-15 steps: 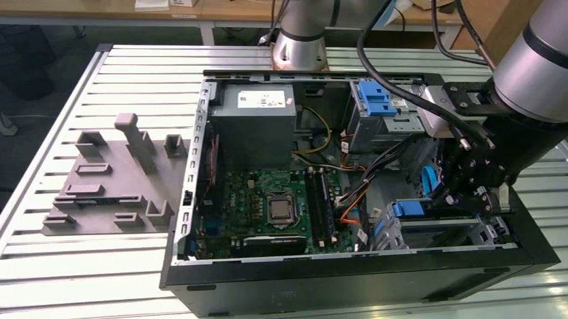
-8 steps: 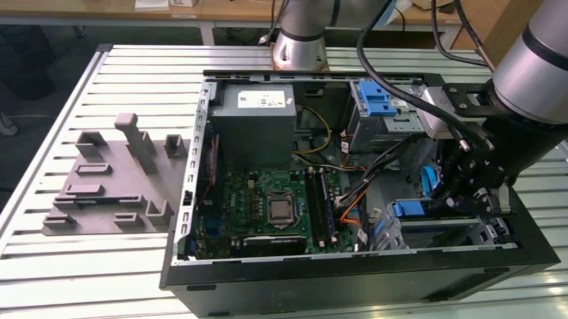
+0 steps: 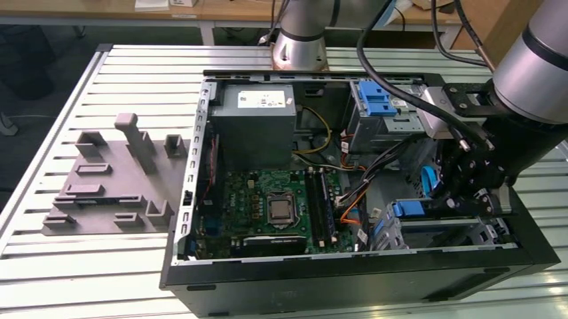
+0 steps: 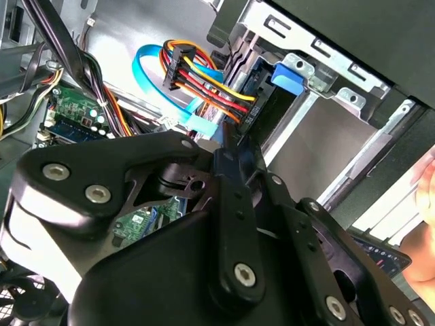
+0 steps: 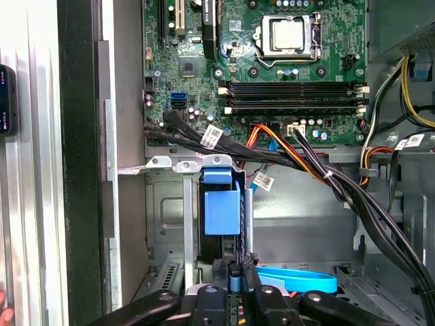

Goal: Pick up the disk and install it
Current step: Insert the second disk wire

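The disk (image 5: 221, 204) stands on edge inside the metal drive cage (image 5: 163, 204) at the case's lower corner, and its blue plastic carrier (image 3: 408, 208) faces up. My gripper (image 5: 234, 272) reaches down into the case right behind the disk's end. Its black fingers (image 4: 233, 146) are drawn together beside the multicoloured power connector (image 4: 255, 112). In the exterior view the gripper (image 3: 457, 203) hangs over that same bay at the exterior view's right. I cannot tell whether the fingertips pinch the carrier or only touch it.
A blue flat data cable (image 5: 299, 278) loops beside the bay, and black cable bundles (image 5: 326, 176) cross above it. The motherboard (image 3: 271, 206), the grey power supply (image 3: 257, 126) and an upper blue-latched cage (image 3: 377, 100) fill the case. A grey fixture (image 3: 106, 179) lies on the table. A person's hand (image 4: 425, 204) is at the case edge.
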Robot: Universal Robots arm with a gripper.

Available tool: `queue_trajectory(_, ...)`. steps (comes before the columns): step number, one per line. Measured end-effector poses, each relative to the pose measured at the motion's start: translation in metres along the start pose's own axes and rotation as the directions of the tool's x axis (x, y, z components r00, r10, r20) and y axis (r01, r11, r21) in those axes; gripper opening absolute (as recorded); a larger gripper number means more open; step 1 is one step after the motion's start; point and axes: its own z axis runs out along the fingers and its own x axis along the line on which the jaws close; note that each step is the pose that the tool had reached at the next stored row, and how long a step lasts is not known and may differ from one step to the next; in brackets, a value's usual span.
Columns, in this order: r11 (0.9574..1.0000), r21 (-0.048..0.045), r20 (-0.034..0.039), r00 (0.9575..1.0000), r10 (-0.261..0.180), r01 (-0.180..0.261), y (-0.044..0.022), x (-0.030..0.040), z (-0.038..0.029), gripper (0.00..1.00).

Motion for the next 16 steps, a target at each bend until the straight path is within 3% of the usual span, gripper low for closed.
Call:
queue_trajectory(2,1.0,0.0,0.0003,1.0,0.0,0.0,0.0,0.0,0.0,0.24)
queue_trajectory(3,1.0,0.0,0.0008,1.0,0.0,0.0,0.0,0.0,-0.0001,0.31)
queue_trajectory(16,1.0,-0.0001,0.0024,1.0,0.0,0.0,-0.0001,0.0,-0.0027,0.38)
